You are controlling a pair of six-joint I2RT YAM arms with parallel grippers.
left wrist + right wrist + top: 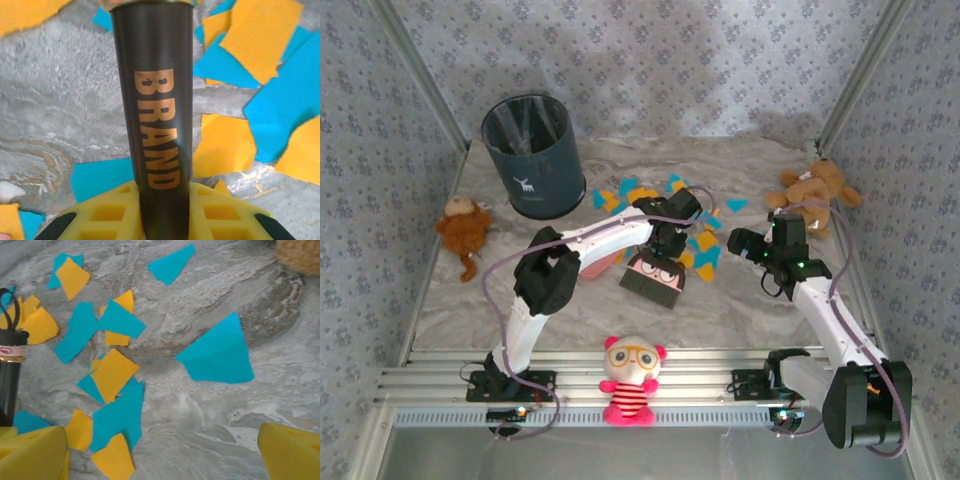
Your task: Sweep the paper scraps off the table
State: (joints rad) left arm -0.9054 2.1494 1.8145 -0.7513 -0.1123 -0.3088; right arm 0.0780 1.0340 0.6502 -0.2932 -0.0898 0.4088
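Brush (pixel 653 276) head down on table (pixel 740 315). Left gripper (pixel 665 238) just beyond head, clamped tight on black handle (pixel 157 125). Right gripper (pixel 748 244) right of brush, spread wide and holding nothing. Scraps (pixel 704 250) just right of and beyond brush. Pink pan (pixel 603 264) just left of brush, partly under arm. Judgement: bristles flat, short strokes toward pan; fast flicks would likely scatter scraps. Bin (pixel 532 155) far left beyond brush.

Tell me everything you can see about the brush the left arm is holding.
The brush has a glossy black round handle printed BRAND in orange. Its flat head shows a cartoon face with big white eyes above dark bristles. The left gripper has its yellow-padded jaws shut on the handle. The head is down at the table, on the near side of the paper scraps.
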